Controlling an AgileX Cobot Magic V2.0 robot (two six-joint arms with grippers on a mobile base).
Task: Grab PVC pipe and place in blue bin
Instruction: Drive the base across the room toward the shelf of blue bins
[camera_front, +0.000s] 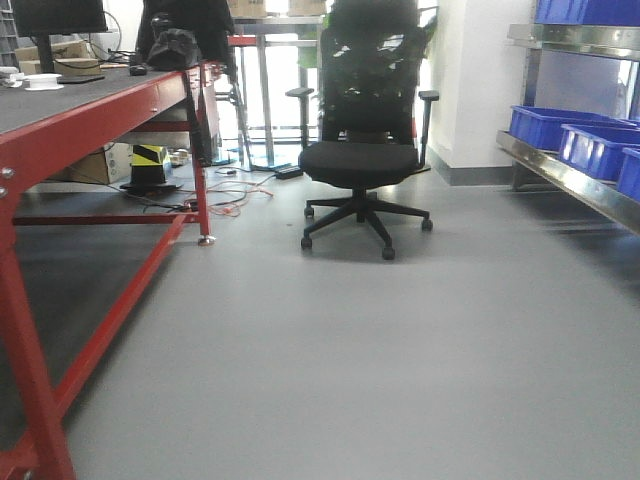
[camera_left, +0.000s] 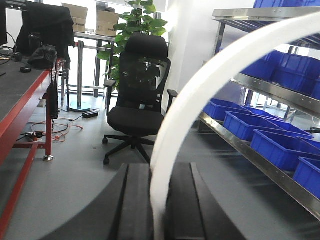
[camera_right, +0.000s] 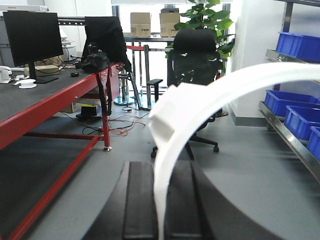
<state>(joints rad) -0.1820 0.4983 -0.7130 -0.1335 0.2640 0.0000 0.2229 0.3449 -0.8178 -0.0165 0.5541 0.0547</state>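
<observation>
Open floor (camera_front: 330, 350) between red table (camera_front: 100, 111) and blue bins (camera_front: 590, 148); chair (camera_front: 360, 160) beyond

Grey floor (camera_front: 350, 350), red workbench (camera_front: 95, 108), black office chair (camera_front: 362, 160), steel shelving (camera_front: 572, 180)

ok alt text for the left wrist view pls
A curved white pipe rises from between the dark fingers of the left gripper and arcs to the upper right. Behind stand a black chair, a red table at left and blue bins on a steel shelf at right.
</observation>
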